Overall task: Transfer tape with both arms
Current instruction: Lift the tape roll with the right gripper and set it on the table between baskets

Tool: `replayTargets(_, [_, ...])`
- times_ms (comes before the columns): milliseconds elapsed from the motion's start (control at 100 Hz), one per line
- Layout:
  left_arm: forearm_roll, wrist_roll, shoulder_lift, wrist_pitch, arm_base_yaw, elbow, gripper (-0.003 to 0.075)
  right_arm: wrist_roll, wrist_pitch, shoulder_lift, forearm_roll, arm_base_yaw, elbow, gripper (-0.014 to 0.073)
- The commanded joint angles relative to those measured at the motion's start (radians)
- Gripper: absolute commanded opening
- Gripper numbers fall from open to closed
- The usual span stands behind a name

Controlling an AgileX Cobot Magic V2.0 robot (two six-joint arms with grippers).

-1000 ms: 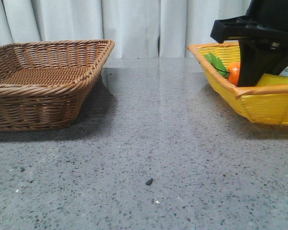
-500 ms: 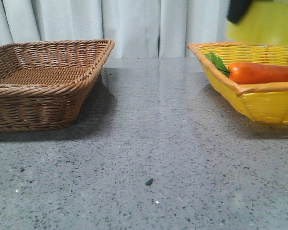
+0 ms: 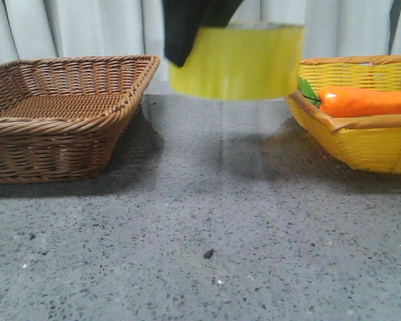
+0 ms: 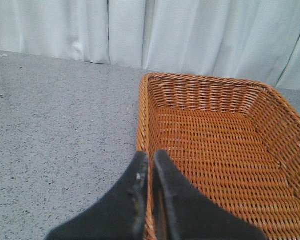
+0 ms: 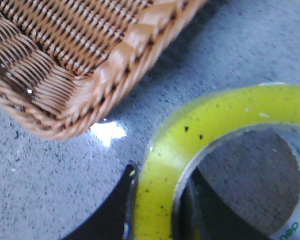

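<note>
The yellow tape [image 3: 237, 61] hangs in the air above the middle of the table, between the two baskets. My right gripper [image 3: 186, 33] is shut on it, with one black finger outside the roll's wall and one inside the ring. In the right wrist view the tape [image 5: 165, 150] fills the lower right, its white core printed with green text, and the right gripper [image 5: 160, 205] pinches its wall. My left gripper [image 4: 149, 159] is shut and empty, by the left rim of the brown basket [image 4: 205, 92]. The left arm is out of the front view.
The brown wicker basket [image 3: 130, 110] stands at the left; its corner also shows in the right wrist view [image 5: 115, 60]. A yellow basket [image 3: 374, 150] at the right holds an orange carrot [image 3: 364, 101] with green leaves. A small dark speck [image 3: 207, 253] lies on the grey table.
My right gripper has lifted the tape out of the yellow basket and carried it left, to above the table's middle. The carrot now shows uncovered.
</note>
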Motion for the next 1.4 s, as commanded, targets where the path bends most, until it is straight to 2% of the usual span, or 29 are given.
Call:
replayTargets(0, [-0.013, -0.009, 0.011, -0.082, 0.003, -0.037, -0.0021, -0.009, -0.055, -0.016, -0.019, 0.003, -0.036, -0.0065])
replayTargets(220, [-0.013, -0.009, 0.011, -0.079, 0.003, -0.037, -0.0021, -0.009, -0.067, 0.037, -0.005, 0.003, -0.036, -0.0065])
replayTargets(230, [-0.013, -0.009, 0.011, -0.079, 0.003, -0.037, -0.0021, -0.009, -0.067, 0.038, -0.003, -0.041, -0.036, -0.0065])
replayTargets(340, [-0.013, -0.009, 0.011, -0.083, 0.003, -0.037, -0.0021, -0.009, -0.070, 0.044, 0.008, -0.041, -0.036, -0.0057])
replayTargets(620, [-0.013, -0.009, 0.011, -0.079, 0.003, -0.037, -0.0020, -0.009, -0.056, 0.052, 0.014, -0.041, -0.036, 0.0142])
replayTargets(850, [-0.013, -0.009, 0.011, -0.079, 0.003, -0.037, -0.0013, -0.009, -0.040, 0.052, 0.016, -0.041, -0.036, 0.0208])
replayTargets(990, [-0.016, -0.009, 0.011, -0.077, 0.003, -0.037, 0.0069, -0.009, -0.056, 0.029, 0.016, -0.041, -0.036, 0.0206])
replayTargets(1110, [-0.023, -0.007, 0.011, -0.067, -0.013, -0.054, 0.0181, -0.009, -0.058, -0.025, 0.016, -0.041, -0.036, 0.0204])
replayTargets(1210, [-0.023, 0.000, 0.013, -0.064, -0.066, -0.080, 0.0274, -0.009, -0.064, -0.085, 0.015, -0.041, -0.036, 0.0197])
replayTargets(1260, [-0.023, 0.000, 0.020, -0.063, -0.102, -0.097, 0.0302, -0.007, -0.066, -0.114, 0.015, -0.041, -0.036, 0.0158])
replayTargets(1390, [-0.023, 0.000, 0.062, -0.062, -0.204, -0.147, 0.0308, -0.007, -0.064, -0.184, 0.006, -0.041, -0.036, -0.0029])
